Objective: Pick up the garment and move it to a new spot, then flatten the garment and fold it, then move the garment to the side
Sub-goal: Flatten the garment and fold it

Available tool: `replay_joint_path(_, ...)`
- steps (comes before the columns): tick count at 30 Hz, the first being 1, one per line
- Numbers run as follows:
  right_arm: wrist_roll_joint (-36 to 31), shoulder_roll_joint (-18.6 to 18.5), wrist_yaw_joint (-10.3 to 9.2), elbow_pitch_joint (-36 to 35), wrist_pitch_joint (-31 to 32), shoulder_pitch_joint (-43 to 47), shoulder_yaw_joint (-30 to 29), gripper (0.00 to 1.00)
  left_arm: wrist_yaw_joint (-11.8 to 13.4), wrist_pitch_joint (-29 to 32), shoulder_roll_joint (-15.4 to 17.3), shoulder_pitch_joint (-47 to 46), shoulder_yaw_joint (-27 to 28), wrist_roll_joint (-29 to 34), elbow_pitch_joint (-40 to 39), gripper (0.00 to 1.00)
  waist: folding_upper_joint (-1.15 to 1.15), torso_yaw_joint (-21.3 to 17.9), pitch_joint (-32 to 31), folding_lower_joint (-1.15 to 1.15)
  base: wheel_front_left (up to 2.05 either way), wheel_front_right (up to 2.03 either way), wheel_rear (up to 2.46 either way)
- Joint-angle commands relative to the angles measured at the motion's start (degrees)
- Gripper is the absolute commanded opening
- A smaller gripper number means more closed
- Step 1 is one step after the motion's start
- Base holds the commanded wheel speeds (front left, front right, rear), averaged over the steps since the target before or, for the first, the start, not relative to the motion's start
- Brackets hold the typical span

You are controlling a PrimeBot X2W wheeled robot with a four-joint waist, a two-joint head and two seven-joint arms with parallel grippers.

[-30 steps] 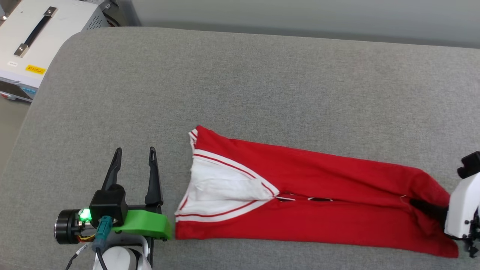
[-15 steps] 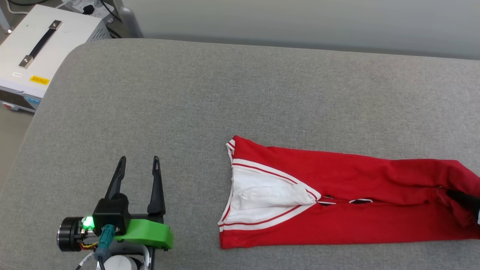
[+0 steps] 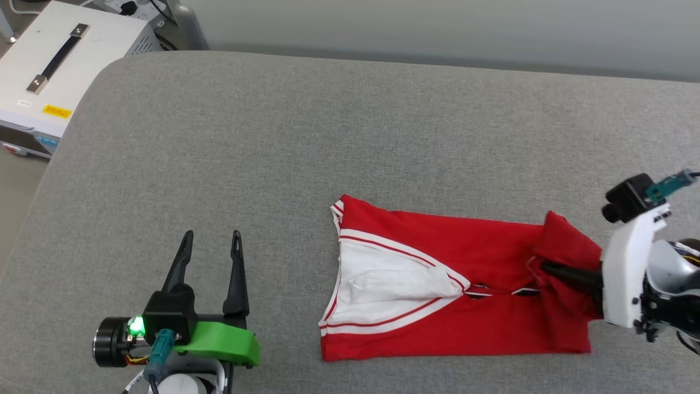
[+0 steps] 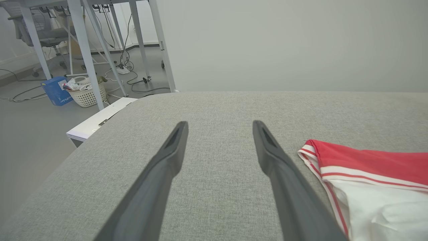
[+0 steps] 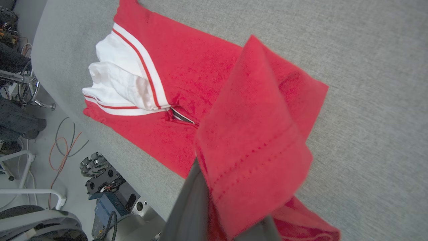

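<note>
— Head view: edges and free room?
— The garment (image 3: 437, 323) lies as a long folded strip on the grey padded surface (image 3: 328, 137), close to the front edge, collar end pointing left. Bare cloth-top runs behind it to the far edge and left to the rounded corner; a white equipment case (image 3: 49, 65) sits past that corner. The left gripper (image 3: 212, 236) hovers at front left, fingers spread, empty, well apart from the collar end. The right gripper (image 3: 547, 268) is pinched together on the hem end, which is lifted and doubled back leftward.
— Left wrist view?
— Spread fingers over bare surface, collar end to their right, not touching. The left edge drops to the floor (image 4: 30, 134), where a basket (image 4: 86, 95) and a blue box (image 4: 56, 90) stand.
— Right wrist view?
— A red hem flap is clamped in the fingers (image 5: 187, 207) and hangs over them. The rest lies flat beyond.
— Versus half a second ago?
— The hem end then stretched to the frame's right edge; now it is raised and the strip is shorter. Collar end and left gripper are unchanged.
</note>
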Motion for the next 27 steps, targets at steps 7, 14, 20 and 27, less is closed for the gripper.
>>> replay_joint_path(7,-5.36,8.24,-0.04,-0.26,2.32,-8.15,6.5,0.0,-1.19,-0.33,-1.24,-2.46,0.03,1.32,0.47,1.0,0.0,1.77,2.29,0.0,0.0,0.0,0.0)
replay_joint_path(14,-8.38,15.2,-0.04,5.5,0.39,-14.23,12.15,0.0,-1.52,-0.33,-1.77,-3.39,0.42,1.68,0.39,1.0,0.0,2.82,3.88,0.0,0.0,0.0,0.0)
replay_joint_path(20,-8.79,19.15,-0.04,12.45,-1.96,-16.75,16.56,0.0,-1.63,-0.33,-2.2,-4.61,0.25,1.72,0.56,1.0,0.0,3.88,5.62,0.0,0.0,0.0,0.0)
replay_joint_path(27,-10.14,20.18,-0.04,19.86,-7.16,-17.03,21.04,0.11,-1.5,-0.33,-2.49,-4.98,0.36,1.71,1.2,1.0,0.0,4.12,5.68,0.0,0.0,0.0,0.0)
